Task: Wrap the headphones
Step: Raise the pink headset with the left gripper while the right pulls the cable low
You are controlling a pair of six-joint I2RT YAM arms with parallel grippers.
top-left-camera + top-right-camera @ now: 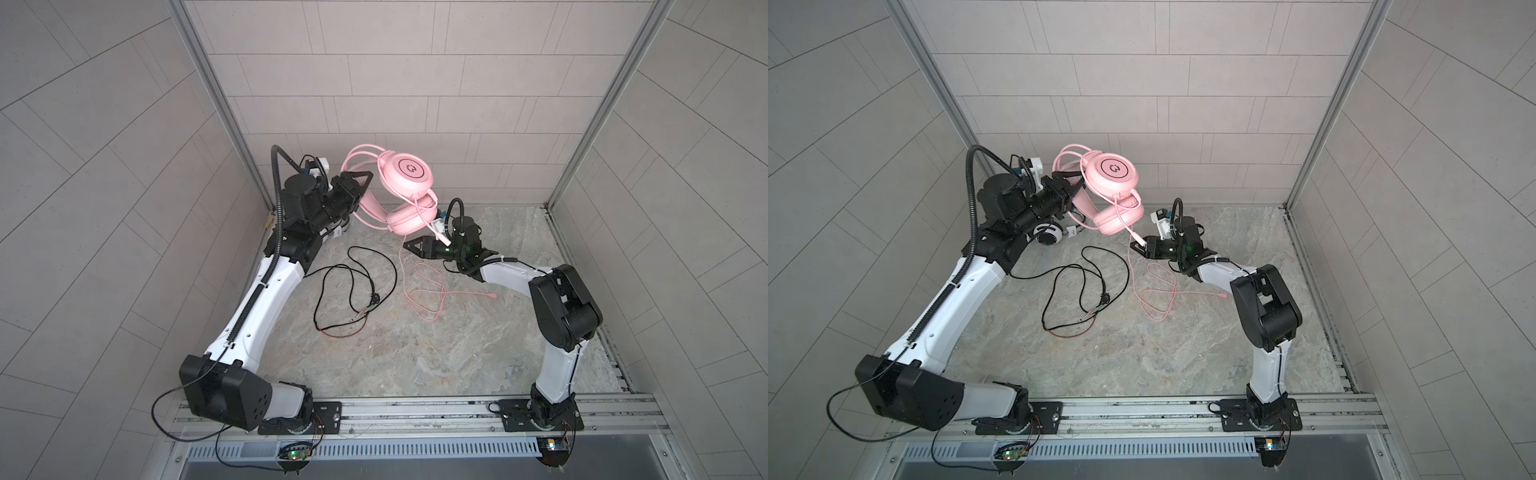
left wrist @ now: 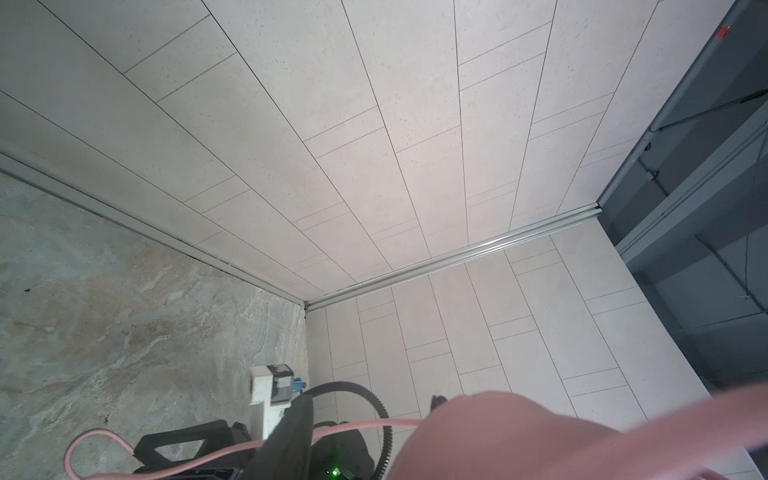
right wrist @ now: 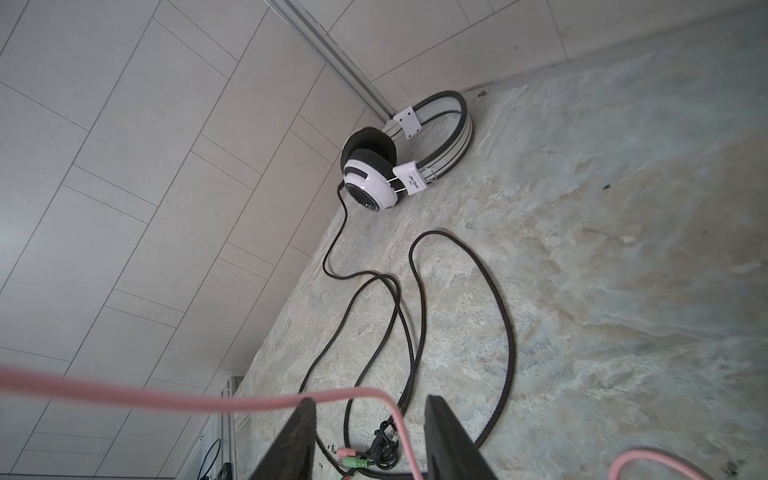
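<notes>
My left gripper [image 1: 365,186] [image 1: 1075,185] holds the pink headphones [image 1: 409,170] [image 1: 1111,170] up off the table, shut on the headband, which fills the near edge of the left wrist view [image 2: 519,436]. The pink cable [image 1: 428,286] [image 1: 1156,291] hangs from the lower cup and loops on the table. My right gripper [image 1: 409,245] [image 1: 1136,245] [image 3: 370,401] stands open just below that cup; the pink cable [image 3: 166,399] drapes over one finger and drops between the jaws. The white-and-black headphones [image 1: 1050,237] [image 3: 374,183] lie in the back left corner, partly under my left arm.
A black cable [image 1: 353,282] [image 3: 419,291] sprawls in loops over the marble table [image 1: 415,365], ending in plugs [image 1: 365,309]. The pink cable's plug [image 1: 492,296] lies near my right forearm. Tiled walls close in the left, back and right; a metal rail [image 1: 415,411] runs along the front.
</notes>
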